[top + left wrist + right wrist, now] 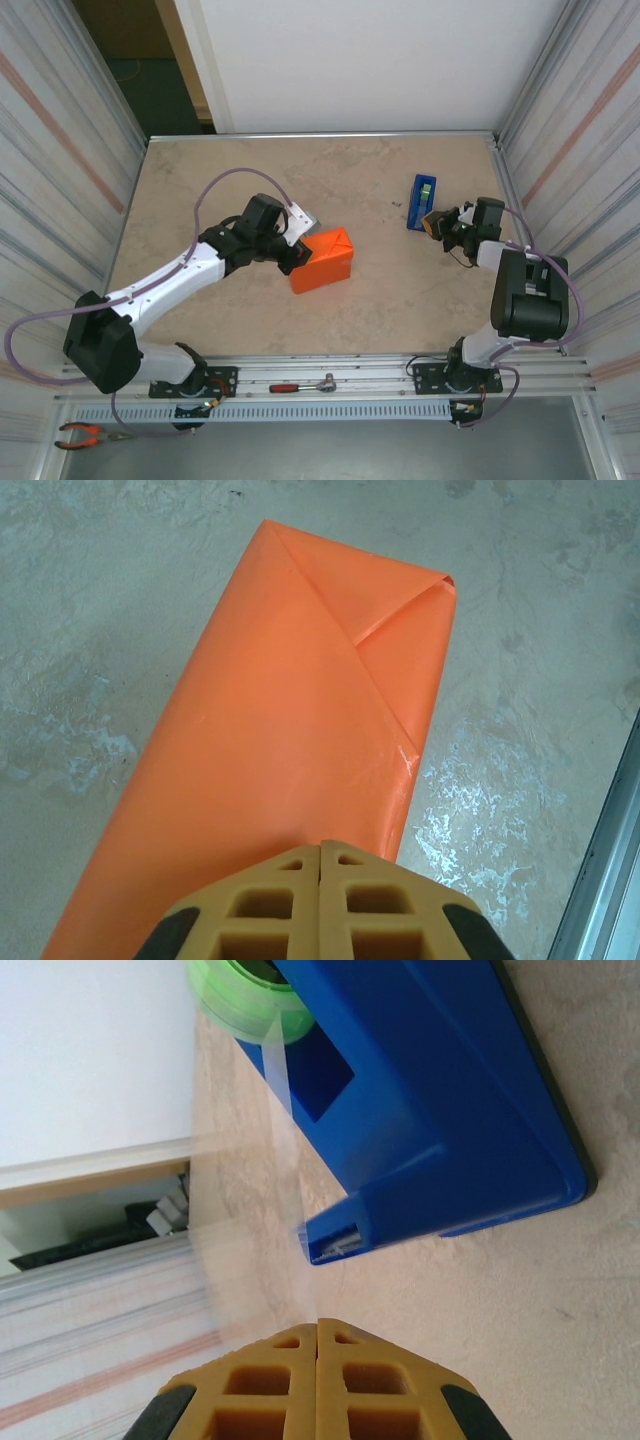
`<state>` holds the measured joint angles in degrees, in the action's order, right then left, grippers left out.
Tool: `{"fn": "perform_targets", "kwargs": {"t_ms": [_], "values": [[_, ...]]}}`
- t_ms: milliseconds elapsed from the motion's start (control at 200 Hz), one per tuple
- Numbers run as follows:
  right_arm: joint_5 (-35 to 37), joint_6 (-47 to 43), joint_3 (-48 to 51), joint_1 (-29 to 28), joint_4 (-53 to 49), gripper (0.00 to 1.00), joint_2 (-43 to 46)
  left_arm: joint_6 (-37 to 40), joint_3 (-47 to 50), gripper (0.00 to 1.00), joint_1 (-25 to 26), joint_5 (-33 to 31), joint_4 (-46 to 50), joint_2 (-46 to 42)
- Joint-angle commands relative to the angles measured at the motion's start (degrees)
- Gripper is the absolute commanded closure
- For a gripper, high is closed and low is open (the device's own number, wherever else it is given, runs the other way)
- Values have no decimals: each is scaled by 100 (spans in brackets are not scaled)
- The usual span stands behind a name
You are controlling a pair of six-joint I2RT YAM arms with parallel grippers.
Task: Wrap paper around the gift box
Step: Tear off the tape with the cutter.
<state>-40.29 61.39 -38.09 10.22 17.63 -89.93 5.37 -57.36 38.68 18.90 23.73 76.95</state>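
The gift box [322,260], wrapped in orange paper [300,680], lies mid-way across the worktop [200,180], the left fingers [300,905] pressed together at its left end. The right fingers [300,1385], also pressed together, face the blue tape dispenser [440,1110] at the right.

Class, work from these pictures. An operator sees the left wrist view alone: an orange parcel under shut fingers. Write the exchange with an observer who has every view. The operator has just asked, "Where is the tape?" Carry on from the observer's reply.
Observer: The blue tape dispenser sits to the right of the orange parcel, apart from it.
Operator: What is the other arm doing?
Observer: The right gripper is shut, with its tips just short of the dispenser's cutter.
Operator: Is any tape drawn off?
Observer: A clear strip runs from the green roll down toward the cutter. I cannot tell whether the gripper pinches it.
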Motion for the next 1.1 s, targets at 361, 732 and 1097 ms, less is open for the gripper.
{"fn": "perform_targets", "kwargs": {"t_ms": [361, 732, 1097], "values": [[-23, 40, 291, -46, -47, 100, 241, 114, 234, 100, 87, -259, 741, 356], [47, 5, 398, 19, 89, 100, -13, 140, 241, 100, 88, -281, 752, 356], [9, 183, 330, 14, 619, 100, -711, 148, 239, 100, 87, -345, 757, 339]]}}
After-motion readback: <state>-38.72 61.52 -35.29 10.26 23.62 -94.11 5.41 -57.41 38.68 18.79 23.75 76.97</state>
